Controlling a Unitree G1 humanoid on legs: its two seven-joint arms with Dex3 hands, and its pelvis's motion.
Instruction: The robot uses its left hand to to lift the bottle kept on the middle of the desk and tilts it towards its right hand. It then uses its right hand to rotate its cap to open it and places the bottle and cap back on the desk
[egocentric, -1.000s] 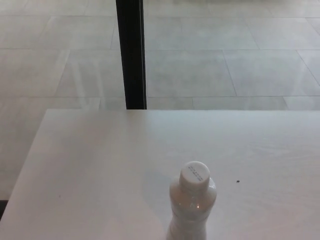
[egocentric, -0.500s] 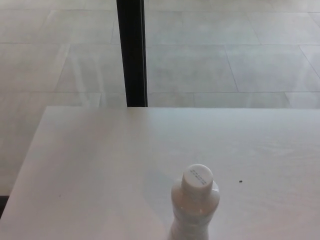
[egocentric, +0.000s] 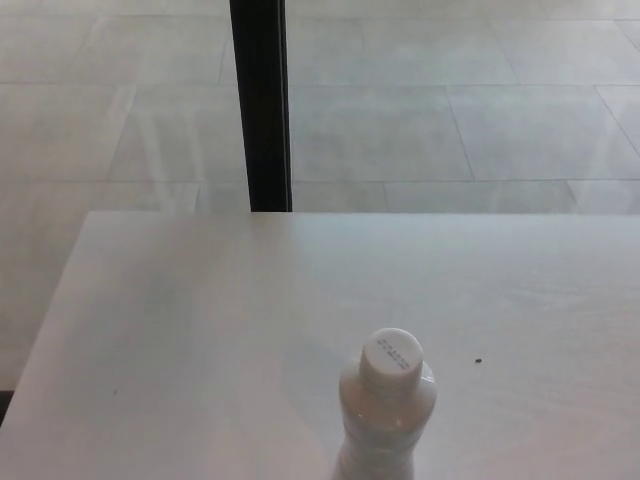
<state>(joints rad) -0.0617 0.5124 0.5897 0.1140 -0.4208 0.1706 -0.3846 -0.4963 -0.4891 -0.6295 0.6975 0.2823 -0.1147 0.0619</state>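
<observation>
A bottle (egocentric: 386, 420) stands upright on the white desk (egocentric: 200, 330), its cap (egocentric: 391, 356) on. Neither hand appears, so their state cannot be told.

The scene is bright, soft and washed out, with low contrast. Pale glare streaks the tiled floor (egocentric: 400, 120) beyond the white desk (egocentric: 180, 330). The bottle (egocentric: 385, 415) looks slightly blurred and casts a faint shadow leftward, so light perhaps comes from the right.
</observation>
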